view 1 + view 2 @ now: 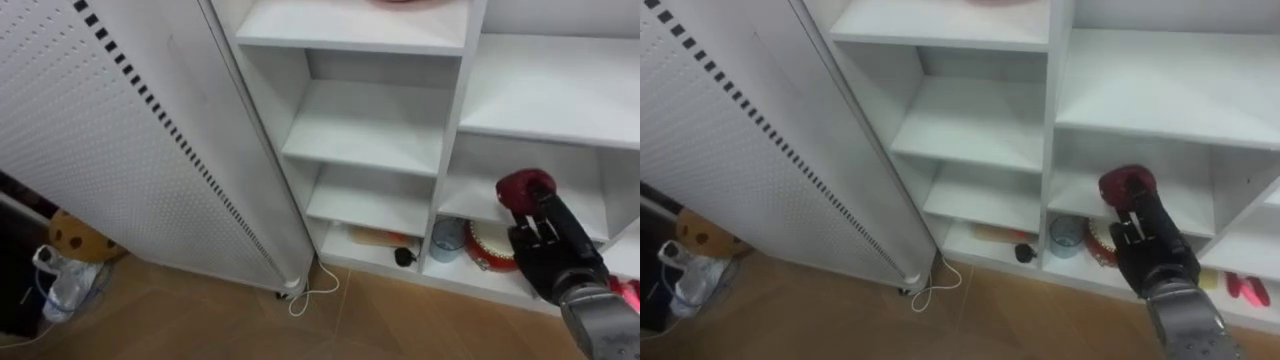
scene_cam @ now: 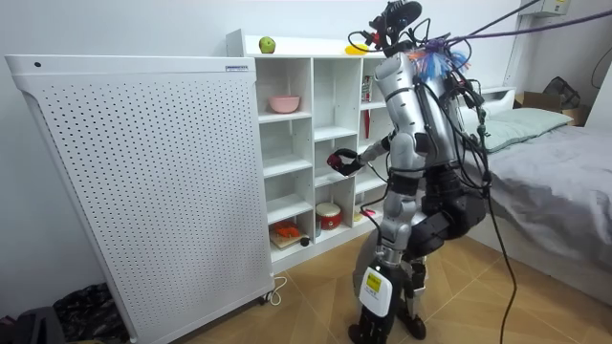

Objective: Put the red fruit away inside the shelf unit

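Right hand (image 1: pixel 553 255) is closest to the camera, low on the right, with its back facing up and its fingers curled round a dark red fruit (image 1: pixel 522 187). So it's closed on the fruit. It holds the fruit up at the front of the white shelf unit (image 1: pixel 375 125), clear of every shelf, and I honestly can't tell if it's past the front edge yet.

Far off to the hand's left is a big perforated white panel (image 1: pixel 90 150) standing against the side of the unit. Low down at the panel's foot, well left of the hand, there's a yellow thing with brown spots (image 1: pixel 75 238) on the floor. A loop of white cable (image 1: pixel 318 288) lies on the wood floor, left of the hand and below it. In the bottom compartments, going towards the hand, sit a small black object (image 1: pixel 403 257), a bluish cup (image 1: pixel 447 238) and a round red tin (image 1: pixel 487 250). The tin is just below the fruit and right beside the hand.

From the room view, the robot stands upright facing the shelves. A green apple (image 2: pixel 267 45) sits on top of the unit, and a pink bowl (image 2: pixel 284 103) sits on a shelf higher than the hand. A bed (image 2: pixel 564 162) is behind the robot.
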Tool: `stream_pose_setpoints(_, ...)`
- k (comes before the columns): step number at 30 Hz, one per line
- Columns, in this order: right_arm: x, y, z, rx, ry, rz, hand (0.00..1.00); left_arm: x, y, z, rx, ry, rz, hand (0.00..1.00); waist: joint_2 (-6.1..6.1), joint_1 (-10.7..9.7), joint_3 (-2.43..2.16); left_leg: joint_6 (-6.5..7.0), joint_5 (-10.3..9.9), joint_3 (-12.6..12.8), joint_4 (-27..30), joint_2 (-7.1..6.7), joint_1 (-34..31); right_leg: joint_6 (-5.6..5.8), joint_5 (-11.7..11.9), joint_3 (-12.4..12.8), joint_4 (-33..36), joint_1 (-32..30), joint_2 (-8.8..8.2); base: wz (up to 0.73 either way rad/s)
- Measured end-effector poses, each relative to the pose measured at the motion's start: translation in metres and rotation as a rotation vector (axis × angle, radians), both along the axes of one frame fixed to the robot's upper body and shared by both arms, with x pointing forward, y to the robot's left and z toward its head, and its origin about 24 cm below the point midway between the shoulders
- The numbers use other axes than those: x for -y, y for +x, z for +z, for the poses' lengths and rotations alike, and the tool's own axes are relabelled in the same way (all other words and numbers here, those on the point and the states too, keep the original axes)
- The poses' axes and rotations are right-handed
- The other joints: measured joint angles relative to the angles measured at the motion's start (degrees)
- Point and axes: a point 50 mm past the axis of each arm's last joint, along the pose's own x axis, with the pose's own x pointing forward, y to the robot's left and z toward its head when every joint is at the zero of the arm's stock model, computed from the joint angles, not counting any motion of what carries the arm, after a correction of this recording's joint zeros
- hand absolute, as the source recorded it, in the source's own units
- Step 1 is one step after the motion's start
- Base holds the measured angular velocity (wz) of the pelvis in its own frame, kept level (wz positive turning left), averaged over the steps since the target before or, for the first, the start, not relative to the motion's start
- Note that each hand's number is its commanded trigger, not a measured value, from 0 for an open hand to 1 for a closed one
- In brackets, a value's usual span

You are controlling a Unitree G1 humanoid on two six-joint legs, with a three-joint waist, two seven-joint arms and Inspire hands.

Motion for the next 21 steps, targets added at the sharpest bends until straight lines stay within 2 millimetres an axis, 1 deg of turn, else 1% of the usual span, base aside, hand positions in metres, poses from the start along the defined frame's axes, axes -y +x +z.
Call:
stream_pose_setpoints(1,0.001,0.002,0.007,0.009,0.003,-0.01,1.0,-0.002,0.001,0.001,0.008,0.011,0.003,0.0,0.01,0.02,0.0,0.08,-0.14,0.0,1.01,0.01,-0.82,-0.23,-0.13,-0.19,0.94,-0.7,-0.28,0.04)
stream_pose_setpoints(3,0.005,0.004,0.013,0.023,0.009,-0.028,1.0,-0.003,0.0,0.001,0.006,0.016,0.004,0.0,0.05,0.07,-0.03,0.19,-0.38,-0.14,2.11,0.07,-1.15,-0.43,-0.41,-0.67,1.77,-0.67,-0.62,0.06)
stream_pose_setpoints(6,0.011,0.005,0.025,0.047,0.005,-0.06,1.0,-0.004,-0.003,0.001,-0.001,0.017,0.004,0.0,0.04,0.44,-0.03,0.29,-0.85,-0.27,3.36,0.12,-1.51,-0.19,-0.68,-0.55,2.54,-0.69,-0.44,0.02)
stream_pose_setpoints(7,0.014,0.006,0.029,0.045,0.008,-0.077,0.82,-0.004,-0.005,0.0,-0.005,0.016,0.005,0.0,0.02,0.61,-0.05,0.4,-1.0,-0.26,3.72,0.1,-1.61,0.07,-0.8,-0.18,2.87,-0.81,-0.32,0.0)
stream_pose_setpoints(8,0.014,0.006,0.032,0.044,0.008,-0.083,0.02,-0.004,-0.007,0.0,-0.008,0.016,0.005,0.0,0.0,0.71,-0.06,0.46,-1.12,-0.27,3.99,0.1,-1.67,0.16,-0.86,0.04,3.13,-0.93,-0.32,-0.05)
stream_pose_setpoints(9,0.016,0.007,0.036,0.046,0.004,-0.096,0.0,-0.003,-0.01,0.0,-0.013,0.015,0.006,0.0,-0.04,1.03,-0.09,0.55,-1.42,-0.06,4.54,0.1,-1.85,0.28,-0.98,0.41,3.65,-1.27,-0.39,-0.07)
stream_pose_setpoints(10,0.018,0.007,0.038,0.047,0.001,-0.1,0.0,-0.003,-0.011,-0.001,-0.015,0.015,0.006,0.0,-0.04,1.14,-0.09,0.5,-1.53,0.03,4.63,0.08,-1.97,0.28,-0.97,0.43,3.79,-1.44,-0.52,-0.04)
stream_pose_setpoints(11,0.02,0.007,0.043,0.048,-0.007,-0.109,0.0,-0.004,-0.014,-0.001,-0.019,0.017,0.009,0.0,-0.04,1.17,-0.1,0.69,-1.64,0.26,5.11,0.07,-2.29,0.17,-1.03,0.15,4.36,-1.75,-1.0,0.0)
stream_pose_setpoints(13,0.024,0.007,0.046,0.045,-0.015,-0.122,0.0,-0.007,-0.022,-0.001,-0.039,0.023,0.013,0.0,-0.03,1.24,-0.11,0.96,-2.13,0.26,6.64,0.12,-2.89,0.01,-1.31,0.2,5.56,-2.18,-1.16,0.0)
stream_pose_setpoints(15,0.025,0.007,0.048,0.046,-0.017,-0.131,0.0,-0.008,-0.024,-0.001,-0.043,0.027,0.014,0.0,-0.03,1.21,-0.11,1.07,-2.33,0.24,7.24,0.16,-3.14,0.09,-1.48,0.21,5.96,-2.33,-1.25,0.0)
stream_pose_setpoints(18,0.025,0.008,0.052,0.041,-0.016,-0.139,0.0,-0.011,-0.024,-0.001,-0.041,0.034,0.012,0.0,-0.05,1.03,-0.13,1.23,-2.54,0.28,8.13,0.08,-3.7,-0.06,-1.67,-0.04,6.81,-2.78,-1.84,0.0)
stream_pose_setpoints(21,0.025,0.008,0.052,0.031,-0.015,-0.145,0.0,-0.012,-0.024,0.0,-0.042,0.038,0.011,0.0,-0.07,1.02,-0.14,1.44,-2.92,0.42,8.8,0.06,-3.78,0.18,-1.92,0.15,7.41,-2.87,-1.97,0.0)
